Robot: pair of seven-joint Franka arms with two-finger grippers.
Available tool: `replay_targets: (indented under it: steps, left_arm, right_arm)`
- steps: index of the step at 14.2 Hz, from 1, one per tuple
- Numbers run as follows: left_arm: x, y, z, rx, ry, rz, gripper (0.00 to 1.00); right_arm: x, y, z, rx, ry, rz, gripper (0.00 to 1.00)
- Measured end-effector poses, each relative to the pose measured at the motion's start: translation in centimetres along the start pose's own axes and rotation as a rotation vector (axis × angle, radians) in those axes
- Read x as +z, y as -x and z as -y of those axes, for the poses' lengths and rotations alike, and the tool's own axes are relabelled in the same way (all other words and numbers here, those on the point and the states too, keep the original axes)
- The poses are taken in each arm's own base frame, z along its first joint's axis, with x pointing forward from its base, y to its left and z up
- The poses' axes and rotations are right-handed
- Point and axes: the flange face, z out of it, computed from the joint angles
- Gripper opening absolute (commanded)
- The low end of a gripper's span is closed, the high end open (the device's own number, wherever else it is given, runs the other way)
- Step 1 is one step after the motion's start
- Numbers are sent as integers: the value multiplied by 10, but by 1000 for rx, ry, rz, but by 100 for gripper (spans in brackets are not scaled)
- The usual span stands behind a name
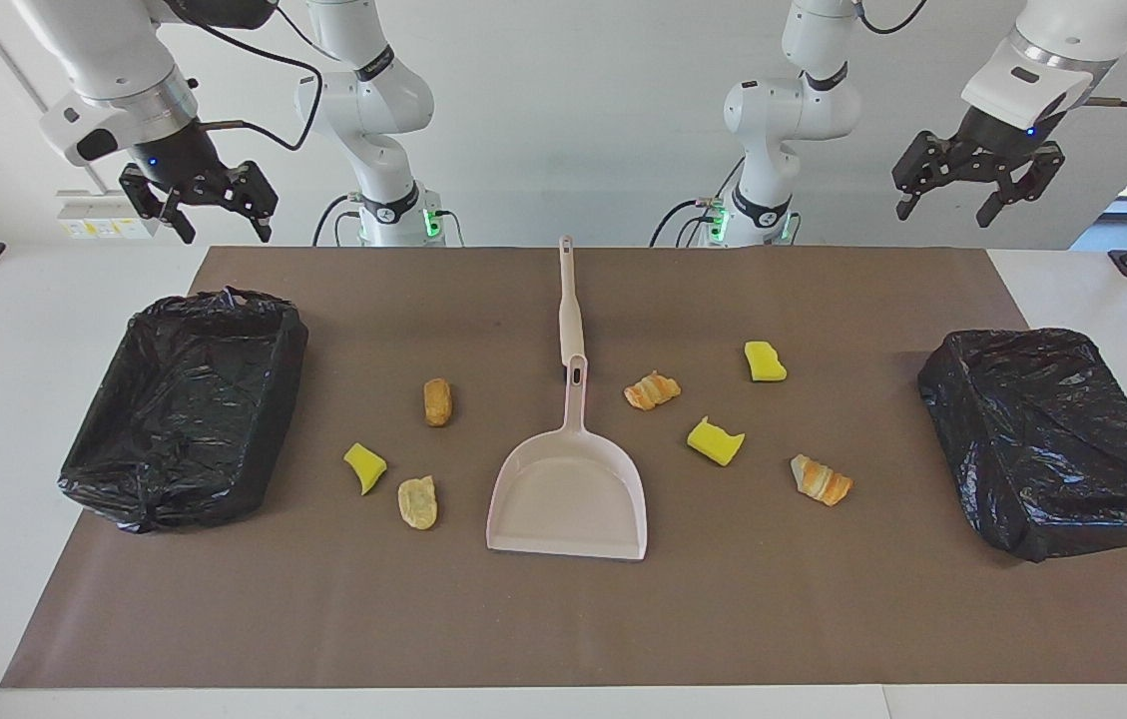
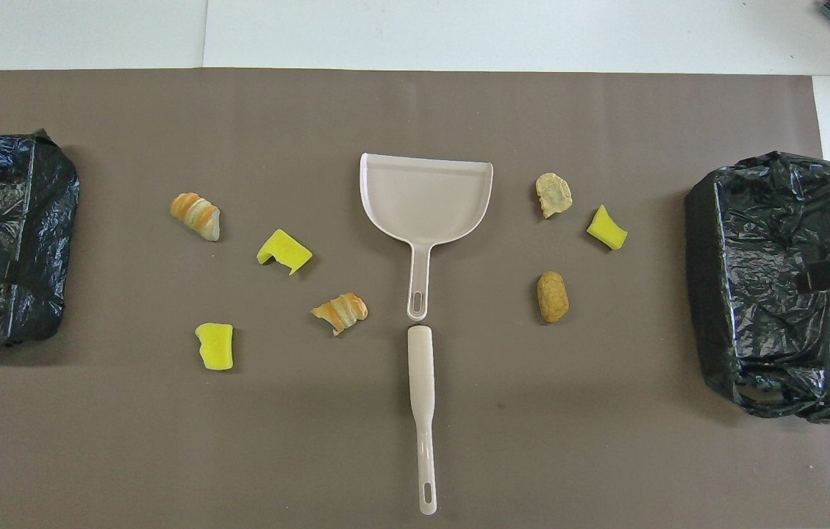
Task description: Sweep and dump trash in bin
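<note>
dustpan (image 1: 568,489) handle points at robots; trash (image 1: 715,440) flanks it.

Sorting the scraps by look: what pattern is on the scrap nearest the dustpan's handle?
Orange-and-white stripes on that scrap, clearest in the overhead view.

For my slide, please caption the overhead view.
Pink dustpan and brush lie mid-table among seven trash scraps, between two bag-lined bins.

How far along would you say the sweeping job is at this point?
Nothing looks done yet. All seven scraps of trash lie on the mat, none in the dustpan or either lined bin. Nothing is in hand: the left gripper and right gripper hang open, high over the two lined bins. The brush lies untouched by the dustpan's handle. Sweeping and dumping all remain.
</note>
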Motion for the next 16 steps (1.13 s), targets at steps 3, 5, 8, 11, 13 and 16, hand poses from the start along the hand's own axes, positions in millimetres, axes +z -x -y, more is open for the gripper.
replay_targets:
  steps: [3,5,8,11,13,16]
  left_arm:
    - [0,0,-1,2,0,-1,100]
    - [0,0,-1,2,0,-1,100]
    - [0,0,-1,1,0,-1,100]
    - [0,0,-2,4,0,-1,100]
    - [0,-1,-9,16,0,0,100]
    - [4,-1,-42,77,10,8,100]
  right_arm:
    - [0,0,-1,0,4,1,100]
    - [1,0,-1,1,9,2,100]
    - [2,0,-1,1,10,6,100]
    - [3,1,-2,2,11,17,100]
    - [6,1,-2,2,13,24,100]
    - [13,2,-2,2,13,38,100]
